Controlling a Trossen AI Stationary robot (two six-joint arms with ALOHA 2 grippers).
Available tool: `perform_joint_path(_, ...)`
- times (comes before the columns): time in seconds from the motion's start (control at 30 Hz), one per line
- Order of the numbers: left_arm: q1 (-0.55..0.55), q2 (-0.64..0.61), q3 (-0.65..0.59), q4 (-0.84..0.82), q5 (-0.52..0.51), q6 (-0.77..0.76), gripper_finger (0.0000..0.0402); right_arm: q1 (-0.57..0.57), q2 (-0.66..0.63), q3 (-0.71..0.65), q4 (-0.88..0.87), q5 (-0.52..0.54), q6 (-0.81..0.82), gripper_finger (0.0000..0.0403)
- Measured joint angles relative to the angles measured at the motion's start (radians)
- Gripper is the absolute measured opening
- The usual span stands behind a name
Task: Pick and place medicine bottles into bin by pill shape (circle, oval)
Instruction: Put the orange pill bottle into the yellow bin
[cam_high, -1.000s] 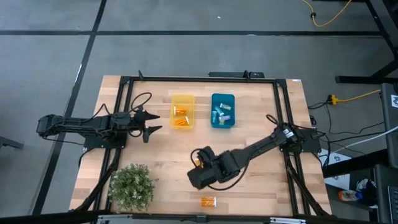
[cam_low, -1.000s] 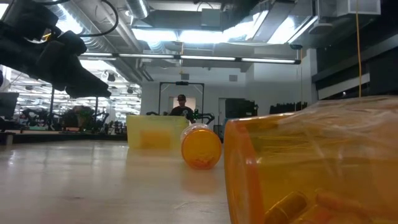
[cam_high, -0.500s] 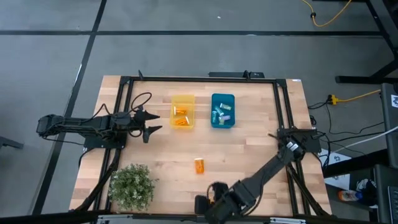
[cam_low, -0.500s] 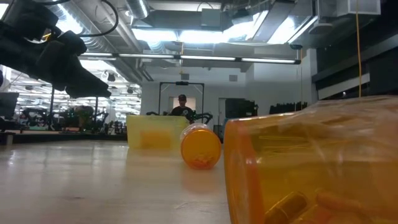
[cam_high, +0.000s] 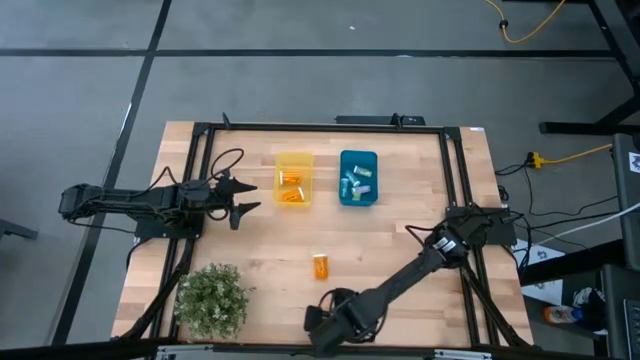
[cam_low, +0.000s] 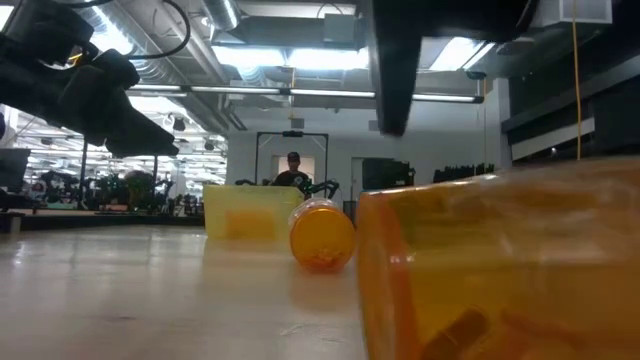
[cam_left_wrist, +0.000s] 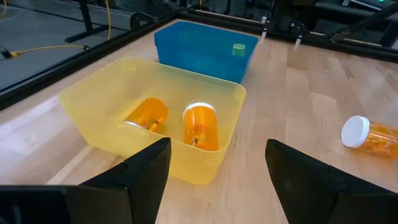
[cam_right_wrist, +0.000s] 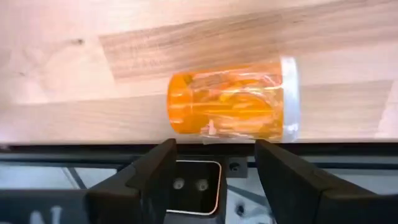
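An orange bottle (cam_right_wrist: 230, 106) lies on its side at the table's near edge, pale cap to one side; it fills the low view (cam_low: 500, 270). My right gripper (cam_right_wrist: 214, 152) is open above it, both fingertips along one long side, not touching; in the high view (cam_high: 325, 322) it hides the bottle. A second orange bottle (cam_high: 320, 266) lies on its side mid-table, also in the low view (cam_low: 322, 235). My left gripper (cam_high: 243, 198) waits open beside the yellow bin (cam_high: 293, 178), which holds orange bottles (cam_left_wrist: 200, 127). The blue bin (cam_high: 358, 177) holds clear and teal bottles.
A potted plant (cam_high: 212, 300) stands at the near left corner. A dark frame rail (cam_right_wrist: 199, 149) runs right along the table's near edge below the bottle. A person stands in the room behind the table (cam_low: 292, 172). Bare wood lies between the bins and the mid-table bottle.
My right gripper has left the mid-table bottle, uncovering it, and gone toward the table's near edge, then a little left, coming over the bottle there. One of its fingers now reaches down into the low view. Both bottles have stayed in place.
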Motion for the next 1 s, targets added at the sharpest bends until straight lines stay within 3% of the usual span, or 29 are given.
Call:
perform_joint_path(0.17, 0.0, 0.0, 0.0, 0.001, 0.0, 0.0, 0.0255, -0.023, 0.011, 0.0, -0.062, -0.034, -0.032, 0.022)
perform_joint_path(0.5, 0.0, 0.0, 0.0, 0.001, 0.0, 0.0, 0.0255, -0.104, 0.013, 0.0, -0.268, 0.131, -0.084, 0.022)
perform_joint_path(0.7, 0.0, 0.0, 0.0, 0.001, 0.0, 0.0, 0.0255, -0.177, 0.013, 0.0, -0.386, 0.205, -0.26, 0.022)
perform_joint_path(1.0, 0.0, 0.0, 0.0, 0.001, 0.0, 0.0, 0.0255, -0.289, 0.013, 0.0, -0.403, 0.267, -0.496, 0.022)
